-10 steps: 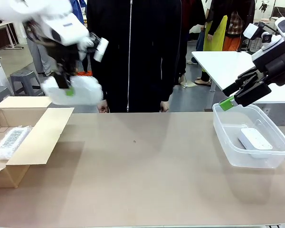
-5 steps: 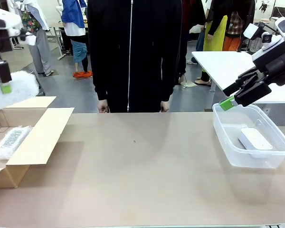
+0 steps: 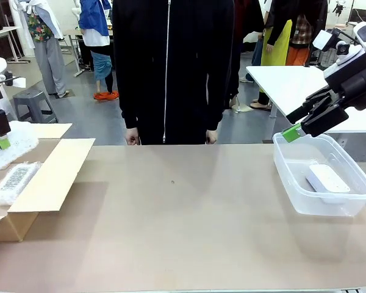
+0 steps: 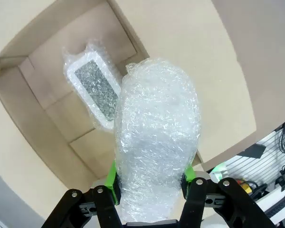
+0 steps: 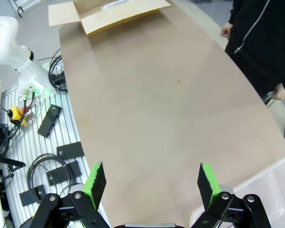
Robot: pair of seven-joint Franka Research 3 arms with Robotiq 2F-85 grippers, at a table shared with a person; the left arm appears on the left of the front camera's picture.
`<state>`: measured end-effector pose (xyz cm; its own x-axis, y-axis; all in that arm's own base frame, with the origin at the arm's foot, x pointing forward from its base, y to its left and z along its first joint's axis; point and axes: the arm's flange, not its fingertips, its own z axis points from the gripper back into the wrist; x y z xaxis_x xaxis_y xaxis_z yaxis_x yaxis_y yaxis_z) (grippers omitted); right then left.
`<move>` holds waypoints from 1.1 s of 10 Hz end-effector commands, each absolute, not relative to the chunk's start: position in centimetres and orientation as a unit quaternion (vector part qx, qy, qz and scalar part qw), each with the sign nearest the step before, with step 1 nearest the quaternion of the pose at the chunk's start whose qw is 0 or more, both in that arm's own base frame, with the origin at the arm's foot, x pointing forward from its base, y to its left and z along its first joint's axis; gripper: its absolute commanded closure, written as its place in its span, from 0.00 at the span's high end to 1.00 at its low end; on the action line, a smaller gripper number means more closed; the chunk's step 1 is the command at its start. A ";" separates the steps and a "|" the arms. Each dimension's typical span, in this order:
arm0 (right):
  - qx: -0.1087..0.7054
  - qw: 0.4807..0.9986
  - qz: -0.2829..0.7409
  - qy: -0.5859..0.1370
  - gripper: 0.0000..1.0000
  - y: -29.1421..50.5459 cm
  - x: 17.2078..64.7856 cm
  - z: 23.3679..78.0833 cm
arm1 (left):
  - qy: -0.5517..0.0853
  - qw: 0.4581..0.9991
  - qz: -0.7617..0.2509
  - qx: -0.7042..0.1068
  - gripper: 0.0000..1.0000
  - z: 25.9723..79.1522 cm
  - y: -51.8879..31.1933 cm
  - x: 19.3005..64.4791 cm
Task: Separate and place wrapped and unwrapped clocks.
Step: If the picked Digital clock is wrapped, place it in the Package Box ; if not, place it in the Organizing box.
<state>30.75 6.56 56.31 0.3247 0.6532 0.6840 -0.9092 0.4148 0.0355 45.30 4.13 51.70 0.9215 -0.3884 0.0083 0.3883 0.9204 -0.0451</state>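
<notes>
Wrapped clock (image 4: 156, 137) clamped in left gripper (image 4: 151, 181).
Beneath it, cardboard box (image 4: 35, 90) is seen; right gripper (image 5: 151, 183) is spread apart.

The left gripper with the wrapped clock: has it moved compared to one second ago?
Yes. The left gripper carried its wrapped clock leftward and down, from beyond the cardboard box's right flap to just above the box's opening.

The left hand (image 4: 149, 183) points downward, its fingers closed around a wrapped clock (image 4: 156, 142). The right hand (image 5: 149, 183) hangs spread wide, gripping nothing.
</notes>
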 end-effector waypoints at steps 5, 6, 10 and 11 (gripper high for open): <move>0.229 0.779 0.499 -0.304 1.00 6.8 31.0 56.2 | 0.028 0.994 -0.096 -0.051 0.56 50.9 5.1 45.1; 0.229 0.779 0.499 -0.304 1.00 6.8 31.0 56.2 | 0.030 0.995 -0.084 -0.049 0.56 50.8 5.9 44.8; 0.229 0.779 0.499 -0.304 1.00 6.8 31.0 56.2 | -0.010 0.997 -0.060 -0.046 0.56 51.0 9.3 42.5; 0.229 0.779 0.499 -0.304 1.00 6.8 31.0 56.2 | -0.015 0.998 -0.053 -0.042 0.56 50.5 9.7 42.5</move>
